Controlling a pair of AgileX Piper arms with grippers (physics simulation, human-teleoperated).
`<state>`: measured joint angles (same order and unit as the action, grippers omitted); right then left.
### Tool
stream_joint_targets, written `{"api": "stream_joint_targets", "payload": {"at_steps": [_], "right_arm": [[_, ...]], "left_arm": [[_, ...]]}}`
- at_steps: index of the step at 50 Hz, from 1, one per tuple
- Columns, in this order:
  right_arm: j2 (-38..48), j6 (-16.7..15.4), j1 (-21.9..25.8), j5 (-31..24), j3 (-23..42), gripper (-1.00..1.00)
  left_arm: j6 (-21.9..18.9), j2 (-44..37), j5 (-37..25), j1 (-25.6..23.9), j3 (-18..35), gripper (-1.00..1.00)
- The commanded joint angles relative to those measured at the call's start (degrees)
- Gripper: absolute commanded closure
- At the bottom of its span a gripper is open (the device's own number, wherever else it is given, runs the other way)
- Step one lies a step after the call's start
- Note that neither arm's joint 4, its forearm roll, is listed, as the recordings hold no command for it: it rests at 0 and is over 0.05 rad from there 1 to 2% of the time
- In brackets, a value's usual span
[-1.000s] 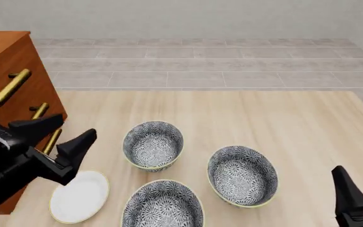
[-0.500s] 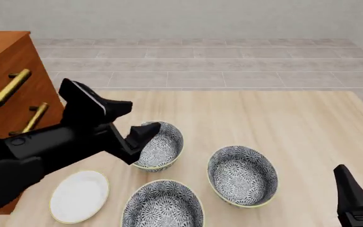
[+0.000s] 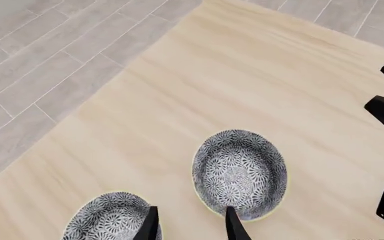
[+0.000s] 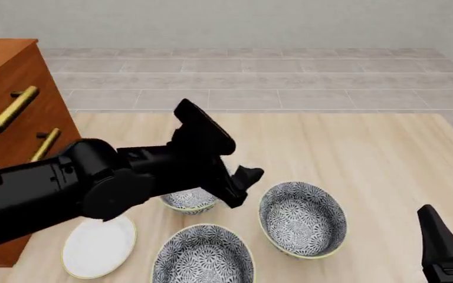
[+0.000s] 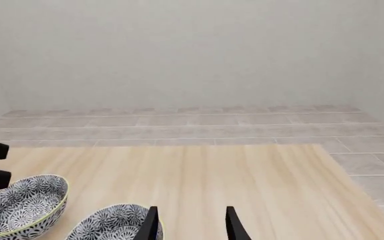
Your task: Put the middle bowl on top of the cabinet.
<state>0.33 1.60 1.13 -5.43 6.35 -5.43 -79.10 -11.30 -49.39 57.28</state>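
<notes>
Swinging rightward since a moment ago, the left gripper now hovers between the bowls, fingers spread and empty. Right gripper waits low, fingers parted, off to the right of the bowls.

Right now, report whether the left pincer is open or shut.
Open: the left pincer shows a clear gap between its fingers, holding nothing, above the table.

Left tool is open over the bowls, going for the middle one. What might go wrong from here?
1. The middle bowl sits close to two look-alike bowls; the open left tool may pinch or nudge the wrong one.
2. The arm hides most of the back bowl in the front view, so a bump there could go unseen.
3. The cabinet is tall; a rim grip may tilt.
</notes>
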Motion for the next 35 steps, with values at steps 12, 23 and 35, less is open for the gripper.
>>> {"api": "stream_joint_targets", "payload": {"at_steps": [12,23,35], "right_arm": [[0.02,0.24,-0.08,-0.12,-0.2,-1.0],[0.02,0.35,0.33,-0.03,-0.68,-1.0],[1.66,0.33,0.61,1.85,-1.27,-1.0]], "left_arm": [[-0.75,-9.58,-2.45,-2.67,6.09,-1.0],[0.05,-12.04,-2.08,-2.59,6.64,-1.0],[0.56,-15.35,-0.52,-3.09,6.17,-1.0]]}}
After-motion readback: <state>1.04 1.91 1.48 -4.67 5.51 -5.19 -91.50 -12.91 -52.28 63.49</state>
